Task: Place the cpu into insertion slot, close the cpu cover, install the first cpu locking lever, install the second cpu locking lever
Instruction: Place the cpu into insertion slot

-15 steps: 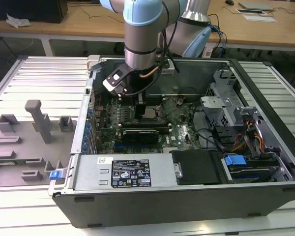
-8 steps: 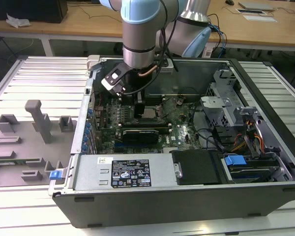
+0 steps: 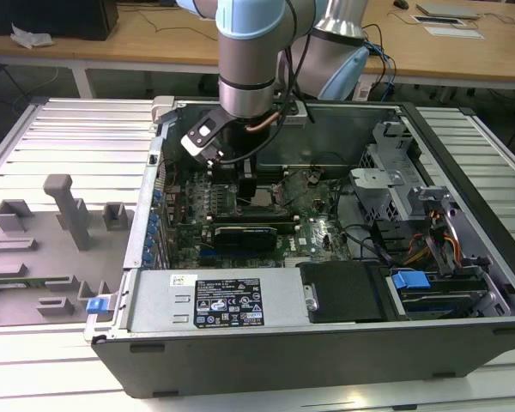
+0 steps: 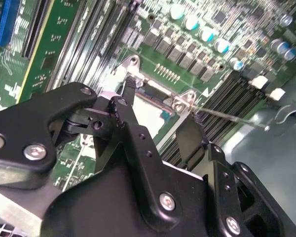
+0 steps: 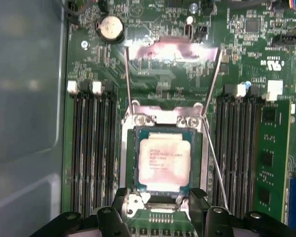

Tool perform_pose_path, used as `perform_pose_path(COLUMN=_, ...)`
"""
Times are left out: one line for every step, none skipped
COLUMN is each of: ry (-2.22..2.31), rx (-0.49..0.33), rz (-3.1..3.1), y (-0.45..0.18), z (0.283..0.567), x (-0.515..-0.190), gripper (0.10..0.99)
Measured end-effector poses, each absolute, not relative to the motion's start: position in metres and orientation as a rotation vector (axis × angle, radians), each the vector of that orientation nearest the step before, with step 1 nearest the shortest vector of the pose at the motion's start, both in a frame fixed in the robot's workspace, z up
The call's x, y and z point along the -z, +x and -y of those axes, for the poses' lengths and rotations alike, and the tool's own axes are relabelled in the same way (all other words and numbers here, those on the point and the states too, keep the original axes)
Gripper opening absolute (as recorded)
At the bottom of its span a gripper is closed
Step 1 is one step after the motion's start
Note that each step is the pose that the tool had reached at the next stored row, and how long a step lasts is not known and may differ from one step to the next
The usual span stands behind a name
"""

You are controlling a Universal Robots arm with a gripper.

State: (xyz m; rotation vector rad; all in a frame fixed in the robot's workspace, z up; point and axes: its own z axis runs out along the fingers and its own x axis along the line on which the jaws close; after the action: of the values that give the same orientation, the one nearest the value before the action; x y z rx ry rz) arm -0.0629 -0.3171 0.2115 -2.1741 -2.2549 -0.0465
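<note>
Just beyond spread jaws, cpu (image 5: 164, 160), seemingly seated.

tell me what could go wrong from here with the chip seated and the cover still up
1. The open black fingers sit right at the edge of the pale silver square cpu; a nudge might unseat it from the dark-framed square insertion slot.
2. The thin silver hinged cpu cover stands raised between two thin wire levers; the fingers might snag a lever and bend it.
</note>
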Motion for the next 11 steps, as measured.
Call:
perform_pose_path(ry=-2.174, rx=0.047, rz=2.255, y=-0.061, z=0.317, x=-0.211, gripper=0.608)
perform_pose_path(ry=-2.174, rx=0.047, rz=2.255, y=-0.058, z=0.317, x=-0.211, gripper=0.608)
perform_pose_path(ry=-2.174, rx=0.046, rz=2.255, y=-0.057, z=0.317, x=-0.212, gripper=0.608)
perform_pose_path(ry=-2.174, rx=0.046, rz=2.255, y=-0.057, z=0.317, x=-0.212, gripper=0.608)
perform_pose_path(ry=-2.174, rx=0.047, rz=2.255, y=-0.058, z=0.317, x=-0.212, gripper=0.608)
perform_pose_path(ry=-2.174, rx=0.047, rz=2.255, y=-0.059, z=0.317, x=-0.211, gripper=0.608)
perform_pose_path(ry=-2.174, rx=0.048, rz=2.256, y=-0.062, z=0.317, x=-0.211, gripper=0.608)
perform_pose_path(ry=-2.175, rx=0.049, rz=2.256, y=-0.068, z=0.317, x=-0.211, gripper=0.608)
perform_pose_path(ry=-2.176, rx=0.051, rz=2.257, y=-0.072, z=0.317, x=-0.211, gripper=0.608)
perform_pose_path(ry=-2.176, rx=0.052, rz=2.258, y=-0.075, z=0.317, x=-0.211, gripper=0.608)
perform_pose_path(ry=-2.177, rx=0.053, rz=2.258, y=-0.077, z=0.317, x=-0.212, gripper=0.608)
